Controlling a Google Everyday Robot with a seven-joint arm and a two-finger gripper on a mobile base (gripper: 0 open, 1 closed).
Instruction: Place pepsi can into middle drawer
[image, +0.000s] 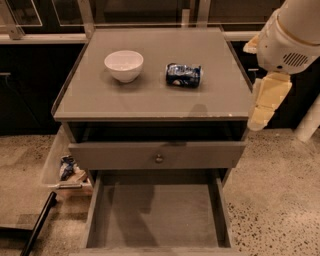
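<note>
Pepsi can (183, 75): small, dark blue, with white and lighter blue markings and silver ends, slightly dented. Lying on its side on the cabinet top (150, 102), right of centre and slightly towards the front, ends pointing left and right. Label facing partly upward, yet no word on it legible, only white and pale blue patches on the dark blue. On the left half of the same top, also slightly towards the front, a white bowl (124, 65), upright and not touching the can.

Below the cabinet top, a grey drawer front (200, 155) with a small round metal knob (159, 159), pulled out slightly. Under that, the middle drawer (157, 215), drawn far out from the cabinet's front: wide grey tray, plain flat floor, thin low side walls.

Gripper (265, 105), cream-coloured, hanging just off the cabinet's right edge near the front right corner of the top, beneath a white arm housing (295, 35). Well apart from the can. Open.

Left of the cabinet, low down, a clear bin (52, 160) with crumpled packets inside. Speckled floor (280, 190) around the cabinet.
</note>
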